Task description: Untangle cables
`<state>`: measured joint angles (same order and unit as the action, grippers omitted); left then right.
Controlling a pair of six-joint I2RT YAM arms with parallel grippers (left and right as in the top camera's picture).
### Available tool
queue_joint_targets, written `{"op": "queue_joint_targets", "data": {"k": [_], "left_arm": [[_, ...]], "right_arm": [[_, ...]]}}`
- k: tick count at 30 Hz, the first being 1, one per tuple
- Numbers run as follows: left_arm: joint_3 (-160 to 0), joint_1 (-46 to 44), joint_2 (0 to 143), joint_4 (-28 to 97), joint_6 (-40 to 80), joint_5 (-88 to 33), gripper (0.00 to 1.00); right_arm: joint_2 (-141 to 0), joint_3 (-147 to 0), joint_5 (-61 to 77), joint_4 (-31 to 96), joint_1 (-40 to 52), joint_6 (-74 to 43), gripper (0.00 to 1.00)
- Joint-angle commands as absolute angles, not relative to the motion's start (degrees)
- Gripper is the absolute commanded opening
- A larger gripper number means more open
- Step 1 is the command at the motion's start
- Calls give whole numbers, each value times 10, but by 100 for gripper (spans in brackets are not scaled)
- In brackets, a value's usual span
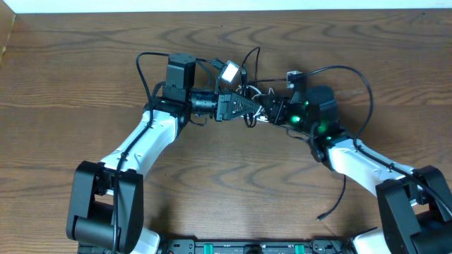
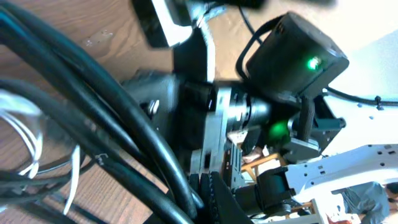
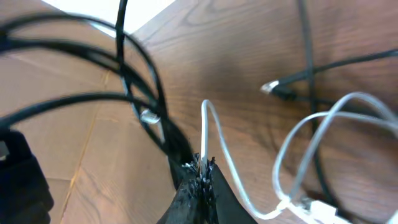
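Note:
The cables [image 1: 251,90] lie in a small tangle at the middle of the table, between the two arms. My left gripper [image 1: 248,106] reaches into it from the left and my right gripper [image 1: 267,111] from the right, tips nearly meeting. In the left wrist view the left gripper [image 2: 202,186] is shut with black cables [image 2: 112,118] running into its fingers; a white cable [image 2: 34,134] loops at the left. In the right wrist view the right gripper [image 3: 203,167] is shut on the white cable [image 3: 214,134], which rises from the tips and loops down right. Black cables [image 3: 134,74] arc to the left.
A loose black cable end [image 1: 330,209] lies near the front right, beside the right arm. A small silver plug [image 3: 269,88] rests on the wood beyond the white loop, and a white plug [image 3: 317,208] lies at the lower right. The right wrist housing [image 2: 298,56] is close to the left gripper.

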<state>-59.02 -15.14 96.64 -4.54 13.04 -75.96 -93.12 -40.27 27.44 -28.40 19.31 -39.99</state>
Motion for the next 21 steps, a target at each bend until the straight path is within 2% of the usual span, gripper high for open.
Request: {"op": "queue_joint_targets", "data": {"k": [1,7,11,15,19,21], "left_arm": [[-599,-154,957,-26,116,-715,8],[-599,-154,957,84,71,-591,8],[-599,-154,957,116,71,-530,8],[-599,-154,957,117,74,-477,8],[-599,-154,957,117,80,-485,8],[-599,-154,957,112,80,-529,8]], "right_arm": [[-881,-404,309,-287,124,-380,1],[-749,-404,334,-223,-30,-345,1],[-685,-404,333,-146,-93,-313,1],[-644,-404,343,-74,-120,-299,1],[-641,-404,390,-41,-113,-299,1],[-644,-404,394,-14,-98,-299,14]]}}
